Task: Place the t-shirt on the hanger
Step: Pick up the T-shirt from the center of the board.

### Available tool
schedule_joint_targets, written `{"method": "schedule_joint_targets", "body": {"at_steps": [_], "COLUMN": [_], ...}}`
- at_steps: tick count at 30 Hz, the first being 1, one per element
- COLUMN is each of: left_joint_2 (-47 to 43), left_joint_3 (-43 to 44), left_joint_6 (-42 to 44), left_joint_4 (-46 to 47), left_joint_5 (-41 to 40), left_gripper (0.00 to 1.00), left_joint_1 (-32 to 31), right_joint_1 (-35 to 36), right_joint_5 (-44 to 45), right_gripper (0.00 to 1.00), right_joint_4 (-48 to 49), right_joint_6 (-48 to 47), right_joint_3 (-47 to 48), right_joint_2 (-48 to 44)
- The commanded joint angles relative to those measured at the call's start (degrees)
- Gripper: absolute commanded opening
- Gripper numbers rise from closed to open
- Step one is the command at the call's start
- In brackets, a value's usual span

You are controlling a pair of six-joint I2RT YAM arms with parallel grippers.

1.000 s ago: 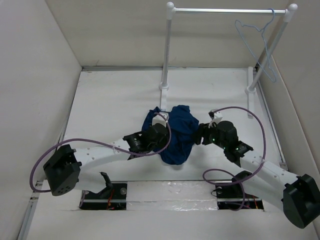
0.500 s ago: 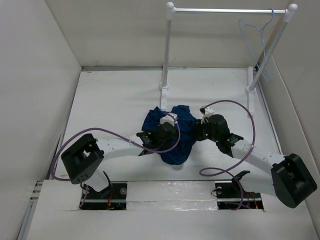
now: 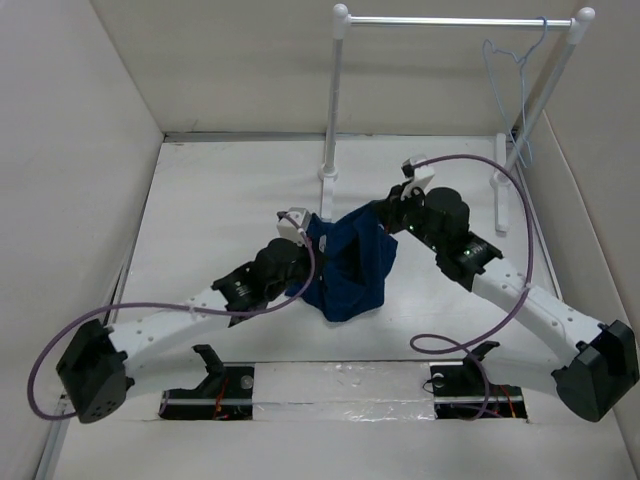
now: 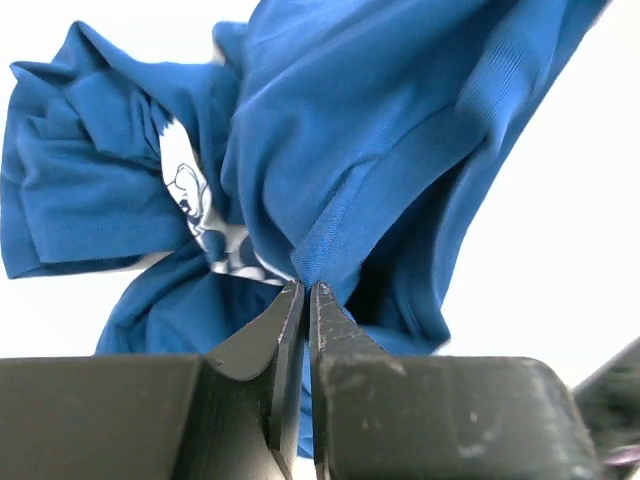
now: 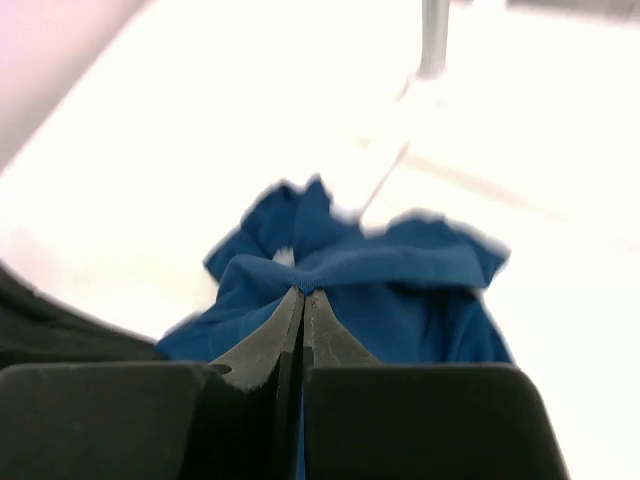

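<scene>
Left tool (image 4: pixel 305 288), right tool (image 5: pixel 303 292) clamp t-shirt (image 3: pixel 350 265) edges mid-frame, apparently spreading it for hanger (image 3: pixel 521 60), upper right.

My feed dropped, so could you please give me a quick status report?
Left gripper shut on t-shirt edge. Right gripper shut on opposite fold. Hanger hanging on rail, bare. Nothing in the way.

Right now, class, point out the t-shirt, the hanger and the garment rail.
t-shirt (image 3: pixel 350 265): top external view, middle of the fabric.
hanger (image 3: pixel 521 58): top external view, neck below the hook.
garment rail (image 3: pixel 450 20): top external view, horizontal top bar.
</scene>
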Motion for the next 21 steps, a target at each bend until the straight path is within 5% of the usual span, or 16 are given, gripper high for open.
{"method": "schedule_joint_targets", "body": {"at_steps": [1, 8, 13, 21], "left_joint_2": [-8.3, -16.8, -11.6, -4.7], "left_joint_3": [-4.4, -13.2, -14.0, -7.8], "left_joint_6": [-3.6, -11.0, -11.6, -6.8], "left_joint_4": [3.5, 13.4, 19.5, 17.7], "left_joint_5": [1.9, 6.8, 9.9, 8.5], "left_gripper": [0.00, 0.00, 0.00, 0.00], "left_joint_1": [0.5, 0.5, -0.8, -1.4], "right_joint_1": [0.2, -5.1, -9.2, -9.2], "right_joint_5": [1.9, 1.2, -7.1, -8.5], "right_gripper": [0.00, 0.00, 0.00, 0.00], "right_joint_4": [-2.8, -1.6, -3.0, -4.0], "right_joint_6": [-5.7, -5.7, -6.0, -6.1], "right_joint_3": [7.5, 10.5, 14.8, 13.5], "right_joint_2": [0.6, 8.6, 14.5, 13.7]}}
